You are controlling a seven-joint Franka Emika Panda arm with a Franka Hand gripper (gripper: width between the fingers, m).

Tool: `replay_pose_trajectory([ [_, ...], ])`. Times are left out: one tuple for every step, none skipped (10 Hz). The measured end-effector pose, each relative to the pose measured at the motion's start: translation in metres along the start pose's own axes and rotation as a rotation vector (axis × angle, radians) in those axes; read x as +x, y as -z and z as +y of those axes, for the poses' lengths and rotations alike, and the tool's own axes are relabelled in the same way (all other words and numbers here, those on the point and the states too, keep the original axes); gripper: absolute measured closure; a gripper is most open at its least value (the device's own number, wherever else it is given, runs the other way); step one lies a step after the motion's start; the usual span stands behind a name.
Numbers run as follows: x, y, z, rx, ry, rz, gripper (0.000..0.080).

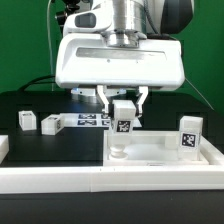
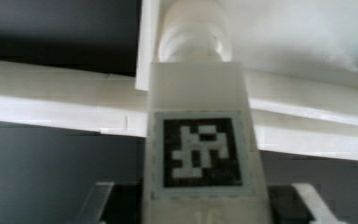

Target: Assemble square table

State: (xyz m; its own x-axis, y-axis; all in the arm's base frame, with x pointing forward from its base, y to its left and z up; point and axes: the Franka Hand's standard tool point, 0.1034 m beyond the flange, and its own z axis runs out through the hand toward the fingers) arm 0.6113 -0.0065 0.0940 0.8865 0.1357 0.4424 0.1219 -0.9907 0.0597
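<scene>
Pincer [image 1: 124, 108] around upright leg [image 1: 124, 125]

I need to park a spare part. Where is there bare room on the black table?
The bare table between the two loose legs, the marker board, the front rail and the slab is free. It is crowded at the slab, where the tool holds a leg, with another leg nearby.

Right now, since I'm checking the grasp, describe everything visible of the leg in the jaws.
The leg is a short white, plastic-looking block with a black-and-white tag and a narrower rounded lower end. It stands upright, clamped between the gripper's jaws, over the square slab's corner; contact with the slab is unclear.
</scene>
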Motion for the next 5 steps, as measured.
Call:
replay_pose_trajectory([
  [0.0002,-0.0011,-0.0007,-0.002,0.001,0.007,0.0509],
  [-0.0018,-0.0035,-0.0011,-0.003,0.002,0.005,0.0509],
  [-0.0040,-0.0063,-0.0027,-0.001,0.003,0.000,0.0509],
  [-0.0034,-0.0066,-0.0036,-0.002,0.005,0.003,0.0509],
  [-0.0029,-0.0069,-0.0034,-0.004,0.005,0.008,0.0509],
])
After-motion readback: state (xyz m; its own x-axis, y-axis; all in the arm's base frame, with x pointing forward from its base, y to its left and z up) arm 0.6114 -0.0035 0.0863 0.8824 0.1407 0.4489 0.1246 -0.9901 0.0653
